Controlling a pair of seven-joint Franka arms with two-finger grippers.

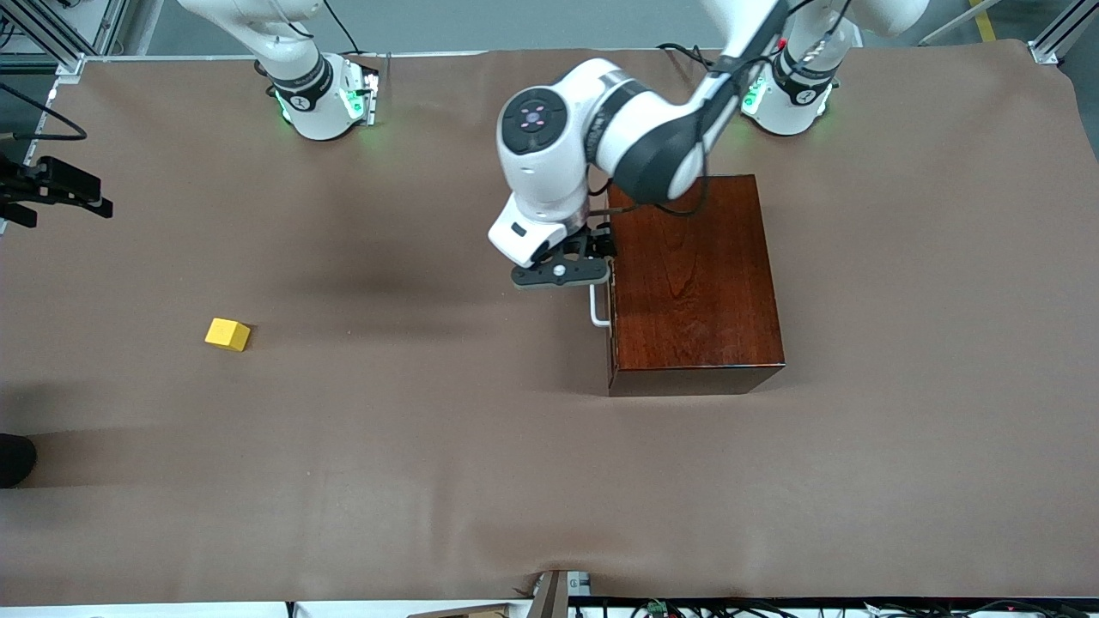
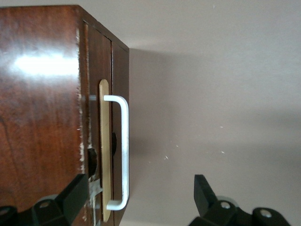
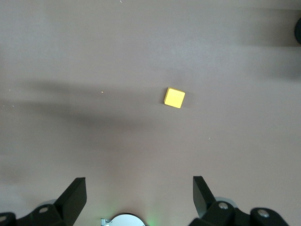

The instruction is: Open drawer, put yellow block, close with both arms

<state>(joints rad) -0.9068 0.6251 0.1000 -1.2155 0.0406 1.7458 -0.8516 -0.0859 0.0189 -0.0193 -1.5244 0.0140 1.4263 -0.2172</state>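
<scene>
The dark reddish-brown box (image 1: 695,283) stands toward the left arm's end of the table, with its drawer (image 2: 104,132) shut. The white bar handle (image 1: 598,309) (image 2: 123,150) sticks out of the box's front. My left gripper (image 1: 562,275) (image 2: 139,195) hangs open at the handle. One finger (image 2: 75,193) is over the box's top edge, the other (image 2: 204,193) is over bare cloth, and the handle's end lies between them untouched. The yellow block (image 1: 228,334) (image 3: 174,98) lies alone toward the right arm's end. My right gripper (image 3: 138,186) waits open high above the table, holding nothing.
Brown cloth (image 1: 429,429) covers the whole table. My right gripper juts in at the edge of the right arm's end, with a dark object (image 1: 13,459) nearer the camera. The right arm's lit base (image 1: 322,94) (image 3: 123,220) stands at the table's back edge.
</scene>
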